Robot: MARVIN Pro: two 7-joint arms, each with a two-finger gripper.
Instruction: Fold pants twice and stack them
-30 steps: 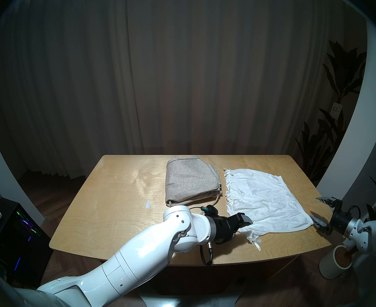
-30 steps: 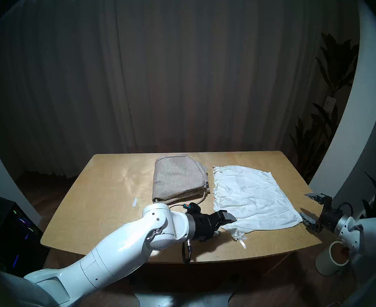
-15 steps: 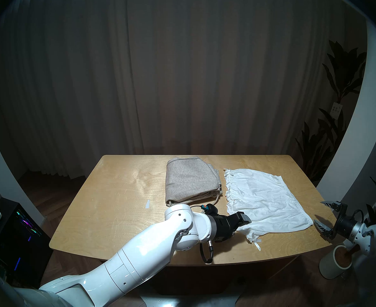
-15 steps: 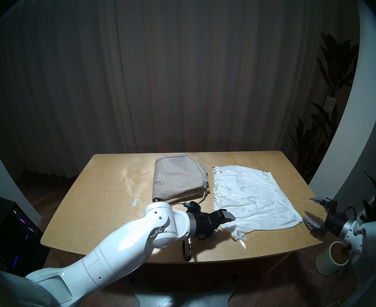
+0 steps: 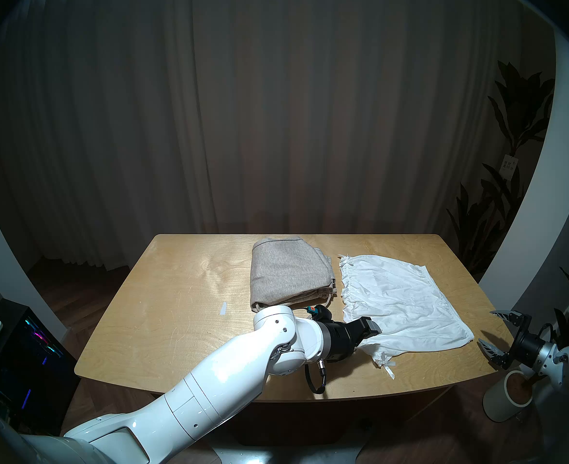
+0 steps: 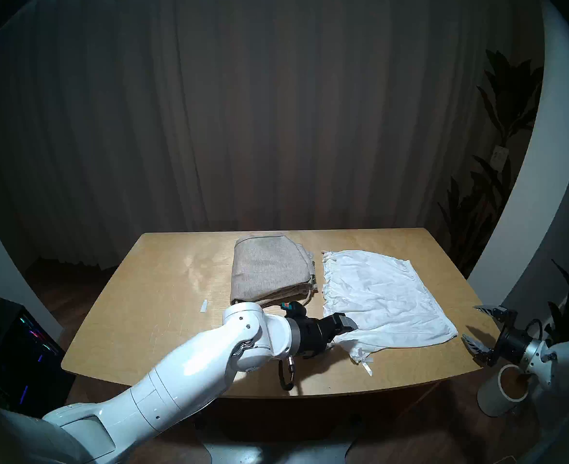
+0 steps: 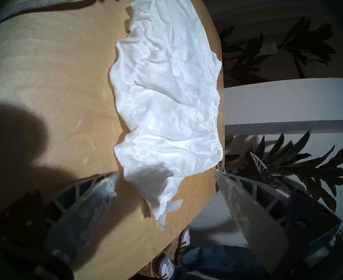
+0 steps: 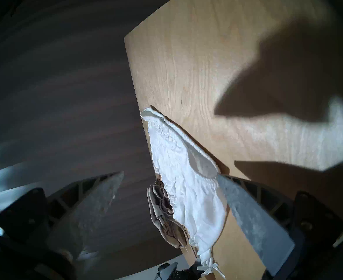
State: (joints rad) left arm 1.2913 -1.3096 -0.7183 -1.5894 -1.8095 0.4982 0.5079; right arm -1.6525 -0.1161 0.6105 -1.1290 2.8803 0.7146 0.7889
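We have the grey-beige pants (image 5: 289,275) folded into a thick bundle near the middle of the table's (image 5: 162,319) far edge, and the white shorts (image 5: 397,302) spread flat just beside them, toward the right edge. Our left gripper (image 7: 164,178) stands wide apart around the shorts' near-left corner, holding nothing; our right gripper (image 5: 490,329), equally wide and empty, hangs just off the table's right edge, near the shorts' near-right corner. The thin cloth lies flush on the wood, so we judge that a closing finger could slide over it and catch nothing, or pinch only the top layer. The ribbon tie (image 5: 388,368) trailing toward the near edge could snag. A crooked lift would skew the fold.
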